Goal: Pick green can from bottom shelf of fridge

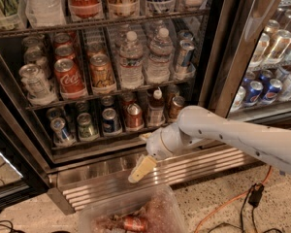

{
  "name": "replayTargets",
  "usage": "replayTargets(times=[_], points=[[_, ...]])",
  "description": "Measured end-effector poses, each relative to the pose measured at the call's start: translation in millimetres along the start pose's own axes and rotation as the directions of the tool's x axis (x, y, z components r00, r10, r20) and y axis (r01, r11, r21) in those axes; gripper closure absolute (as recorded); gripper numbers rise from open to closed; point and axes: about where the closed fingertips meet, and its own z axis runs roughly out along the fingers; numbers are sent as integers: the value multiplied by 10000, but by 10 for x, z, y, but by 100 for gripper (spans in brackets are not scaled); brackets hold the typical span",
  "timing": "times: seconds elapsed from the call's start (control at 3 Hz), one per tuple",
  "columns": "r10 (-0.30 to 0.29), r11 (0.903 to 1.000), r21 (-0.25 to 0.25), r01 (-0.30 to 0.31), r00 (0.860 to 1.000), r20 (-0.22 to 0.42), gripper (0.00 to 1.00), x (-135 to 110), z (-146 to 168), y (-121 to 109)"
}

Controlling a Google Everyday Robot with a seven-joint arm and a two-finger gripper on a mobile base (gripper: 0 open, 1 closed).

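Green can point(86, 126) upright on bottom shelf point(99, 141) of fridge point(231, 52), front row, between silver-blue can point(62, 130) and dark blue can point(110, 121). Gripper point(138, 173) outside fridge, below shelf, before grille point(199, 163), above clear bin point(161, 202), well apart from green can. Gripper released, not clenched.

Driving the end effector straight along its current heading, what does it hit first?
Likely the steel base grille, down-left of the end effector, well below the green can; depth unclear.
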Motion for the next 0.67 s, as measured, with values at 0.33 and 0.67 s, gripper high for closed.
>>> replayTargets(times=[0.33, 0.67], points=[[-99, 9996, 269, 77, 9965, 829, 0, -87, 304, -50], [-182, 9945, 1044, 3, 9852, 1703, 0, -217, 560, -62]])
